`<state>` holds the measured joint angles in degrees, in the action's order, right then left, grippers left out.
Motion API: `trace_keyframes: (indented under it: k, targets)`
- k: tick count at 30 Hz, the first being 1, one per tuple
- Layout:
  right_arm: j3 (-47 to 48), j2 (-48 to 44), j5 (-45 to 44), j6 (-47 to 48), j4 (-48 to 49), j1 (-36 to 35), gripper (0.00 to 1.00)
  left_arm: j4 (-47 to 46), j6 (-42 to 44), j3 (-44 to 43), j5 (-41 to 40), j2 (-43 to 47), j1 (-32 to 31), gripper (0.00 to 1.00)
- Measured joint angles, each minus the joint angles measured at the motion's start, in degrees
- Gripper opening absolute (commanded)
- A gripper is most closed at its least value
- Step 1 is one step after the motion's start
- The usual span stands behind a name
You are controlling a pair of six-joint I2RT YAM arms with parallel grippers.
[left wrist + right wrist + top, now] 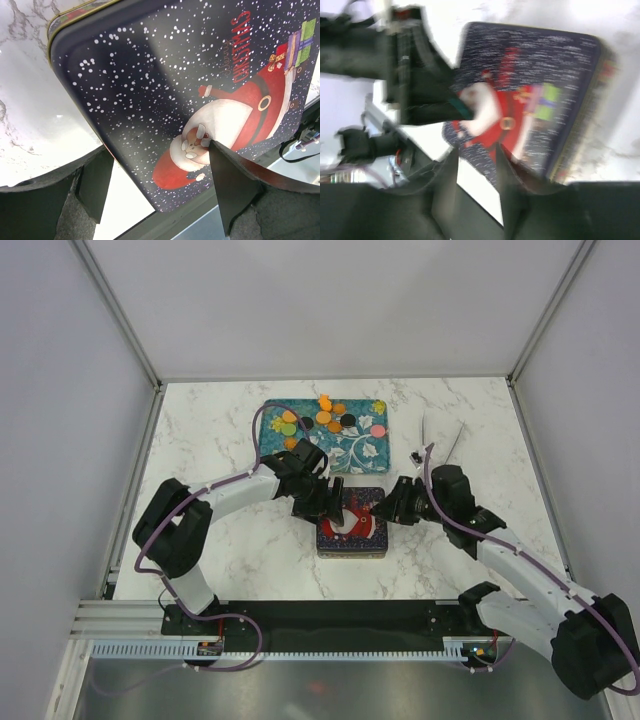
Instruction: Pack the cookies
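Observation:
The cookies (pixel 325 418), small orange, green, pink and black discs, lie on a teal flowered tray (pixel 372 450) at the back middle. In front of it sits a dark blue tin with a Santa picture (pixel 365 530) (pixel 165 75) (pixel 545 65), its lid on. My left gripper (pixel 335 502) (pixel 160 148) hangs open just over the tin's left part, one finger beyond its edge and the other over Santa. My right gripper (pixel 392 505) (pixel 476 150) is at the tin's right edge, jaws partly apart around nothing, the view blurred.
Pale flat items (pixel 442 440) lie on the marble table (pixel 210 450) to the right of the tray. The left arm (pixel 415 75) fills the far side of the right wrist view, close to my right gripper. White walls enclose the table.

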<state>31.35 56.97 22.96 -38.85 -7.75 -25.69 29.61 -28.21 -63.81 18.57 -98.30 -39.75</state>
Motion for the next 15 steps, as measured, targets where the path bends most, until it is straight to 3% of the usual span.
trace_keyframes:
  k: [3, 8, 15]
  targets:
    - [-1.14, -0.94, 6.36, -2.82, 5.46, 0.04, 0.0, -0.04, 0.0, 0.0, 0.0, -0.02, 0.0, 0.82]
    - [-9.4, 1.31, 13.73, -8.41, 17.79, -0.02, 0.0, -0.07, 0.0, 0.0, 0.02, -0.02, 0.0, 0.82]
    - [-20.92, 11.45, 19.3, -13.97, 38.49, 0.22, 0.0, -0.15, 0.04, -0.09, 0.17, -0.22, 0.02, 0.82]
